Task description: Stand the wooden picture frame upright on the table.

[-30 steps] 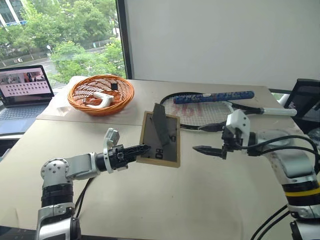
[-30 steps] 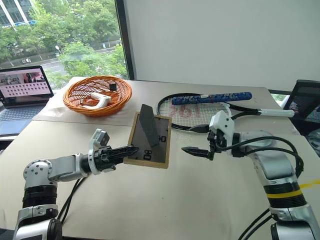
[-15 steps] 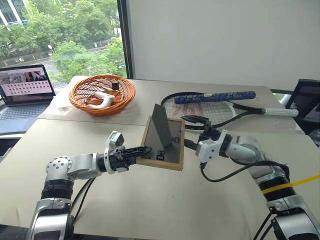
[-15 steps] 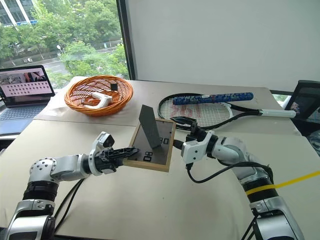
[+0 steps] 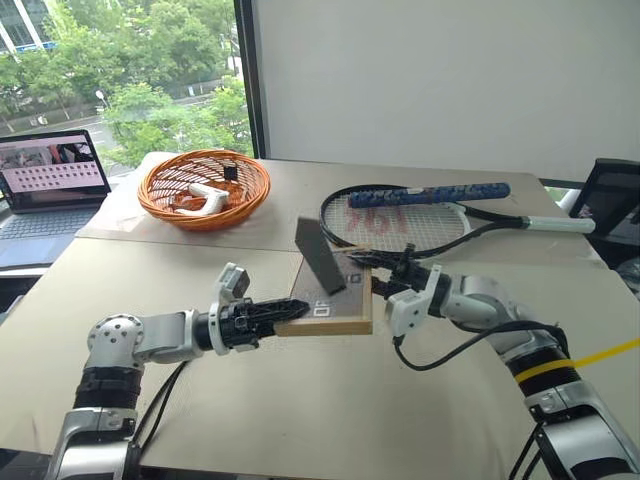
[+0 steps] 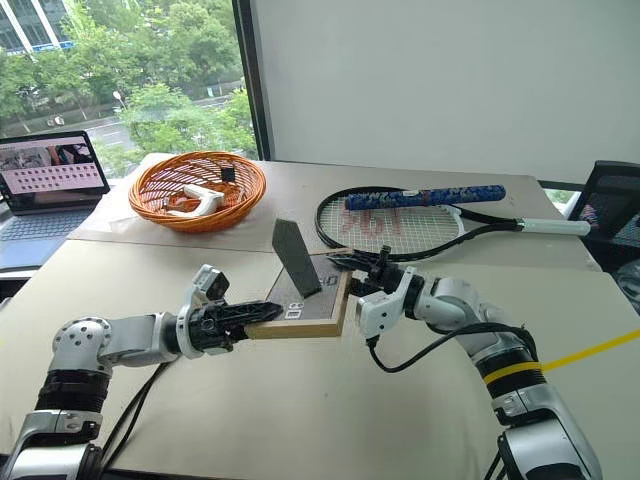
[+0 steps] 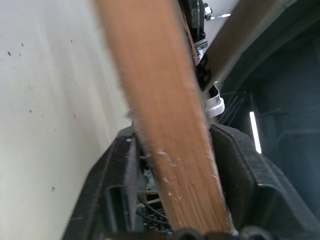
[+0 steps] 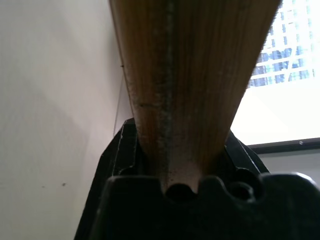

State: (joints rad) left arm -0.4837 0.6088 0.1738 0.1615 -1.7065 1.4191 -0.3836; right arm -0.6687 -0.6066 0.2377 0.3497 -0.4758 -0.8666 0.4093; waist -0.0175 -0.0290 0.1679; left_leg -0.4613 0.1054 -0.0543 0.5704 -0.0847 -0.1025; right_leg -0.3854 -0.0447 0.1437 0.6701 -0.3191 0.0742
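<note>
I have the frame [image 5: 335, 298] between both arms over the table [image 5: 300, 400], nearly level, dark back up, its prop stand [image 5: 320, 256] sticking up from the back. The left gripper [image 5: 283, 312] comes in at the frame's left near corner. In my left wrist view the wooden edge [image 7: 165, 125] runs up between the two black fingers [image 7: 235, 165], but there is a gap on one side, so I cannot tell whether that claw is gripping or has let go. The right gripper [image 5: 385, 281] is at the frame's right edge; in my right wrist view the wood [image 8: 195, 80] sits tight between both fingers [image 8: 117, 150], so that claw is clamped on the frame.

Beyond the frame, just past its far right corner, lies a racket [image 5: 400, 222] with a blue-wrapped handle [image 5: 428, 193] across its head. To the frame's far left sits an orange basket [image 5: 204, 187] with a white object [image 5: 205, 196] inside. A laptop [image 5: 52, 175] stands open farther left of the frame.
</note>
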